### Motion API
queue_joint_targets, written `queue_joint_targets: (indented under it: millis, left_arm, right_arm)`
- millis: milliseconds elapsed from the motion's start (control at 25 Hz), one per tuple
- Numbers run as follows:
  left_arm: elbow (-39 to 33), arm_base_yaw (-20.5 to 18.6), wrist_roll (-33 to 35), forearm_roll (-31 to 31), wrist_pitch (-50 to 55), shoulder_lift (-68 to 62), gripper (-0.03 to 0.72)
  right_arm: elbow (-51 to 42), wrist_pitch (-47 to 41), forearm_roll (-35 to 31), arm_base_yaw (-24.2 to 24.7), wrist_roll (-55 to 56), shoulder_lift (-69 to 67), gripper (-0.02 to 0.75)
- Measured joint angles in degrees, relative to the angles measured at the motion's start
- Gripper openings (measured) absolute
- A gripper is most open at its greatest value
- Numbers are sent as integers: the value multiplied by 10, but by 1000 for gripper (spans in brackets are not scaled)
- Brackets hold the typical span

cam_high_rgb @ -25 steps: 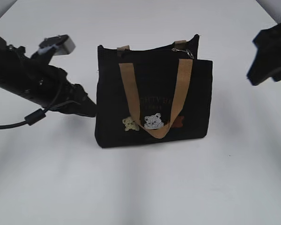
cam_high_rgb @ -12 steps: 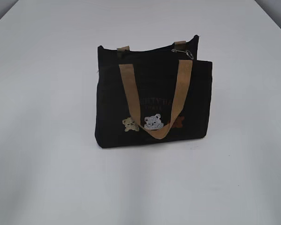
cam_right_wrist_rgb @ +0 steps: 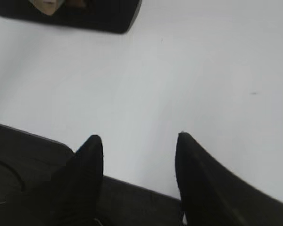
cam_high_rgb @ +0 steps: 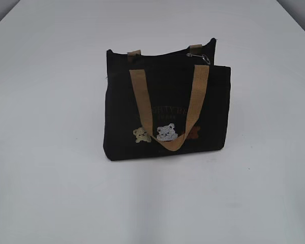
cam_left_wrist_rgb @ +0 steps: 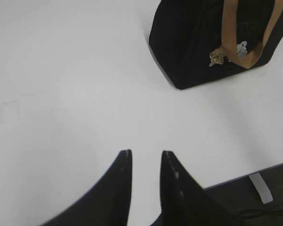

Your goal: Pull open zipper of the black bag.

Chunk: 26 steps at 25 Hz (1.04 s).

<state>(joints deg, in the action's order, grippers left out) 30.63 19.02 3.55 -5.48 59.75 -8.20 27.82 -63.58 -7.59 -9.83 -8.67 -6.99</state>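
A plain white surface fills nearly the whole exterior view, matte and evenly lit, with soft grey shadow bands across its near part. At its far left corner and far right corner, a darker grey background shows beyond its edges. In the left wrist view, the surface's edge runs diagonally at lower right, with a dark floor below it bearing a pale strip.

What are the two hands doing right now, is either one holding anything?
Left hand: fingers slightly apart, holding nothing, over the bare white table.
Right hand: partly open, holding nothing, away from the small black fabric bag.
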Motion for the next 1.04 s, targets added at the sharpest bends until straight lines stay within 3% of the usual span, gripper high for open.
queue_joint_targets:
  millis: [200, 440, 720, 1040]
  left_arm:
    - [-3, 0, 0, 6, 10, 82, 148]
    - [-4, -6, 0, 7, 10, 84, 148]
    - [-4, -135, 0, 7, 11, 87, 148]
    - [-4, -150, 0, 7, 10, 87, 148]
  right_arm:
    - [0, 3, 1, 0, 0, 71, 335]
    - [0, 6, -10, 4, 0, 74, 294]
    - [0, 6, -14, 83, 0, 74, 288]
    - [0, 7, -15, 87, 0, 74, 288]
